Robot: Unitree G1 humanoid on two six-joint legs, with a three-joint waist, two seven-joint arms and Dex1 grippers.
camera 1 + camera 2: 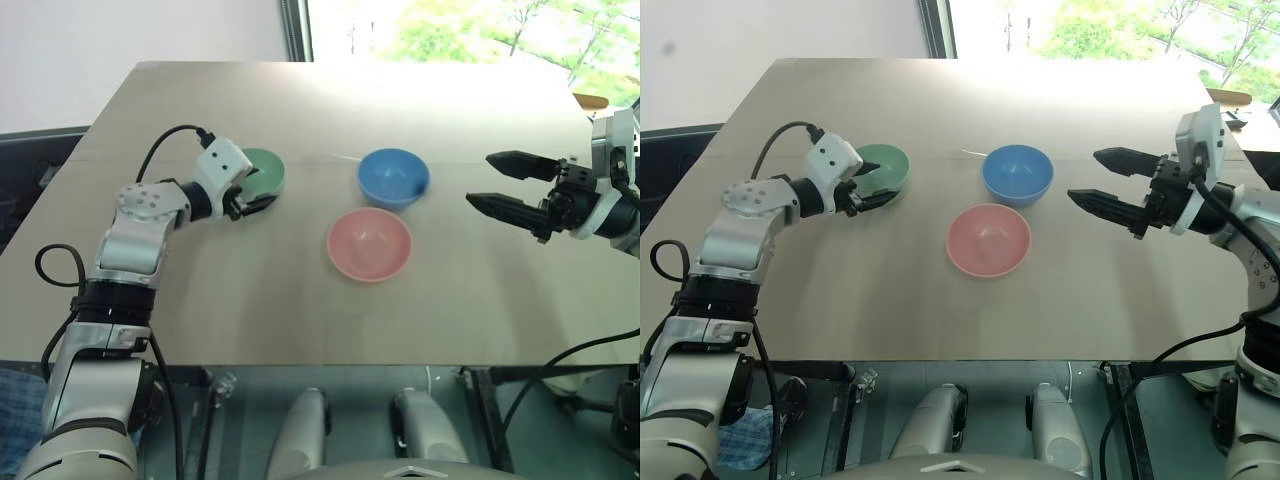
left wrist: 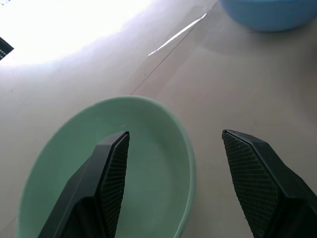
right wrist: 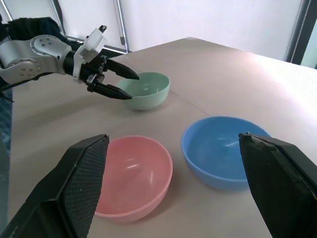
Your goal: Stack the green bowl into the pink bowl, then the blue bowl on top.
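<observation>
Table (image 1: 250, 300), as I see it: green bowl (image 1: 266, 170) at far left, my left gripper (image 1: 250, 193) spread across its near rim, one finger inside, gripping nothing. Blue bowl (image 1: 394, 177) centre; pink bowl (image 1: 369, 244) just before it. Right gripper (image 1: 500, 182) wide, empty, right of both.

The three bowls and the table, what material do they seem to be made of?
The green bowl, pink bowl and blue bowl look like smooth plastic: plain even colour, thin rims, soft highlights. The table looks like pale laminate or wood veneer with a matte finish and faint grain; which one cannot be told.
</observation>
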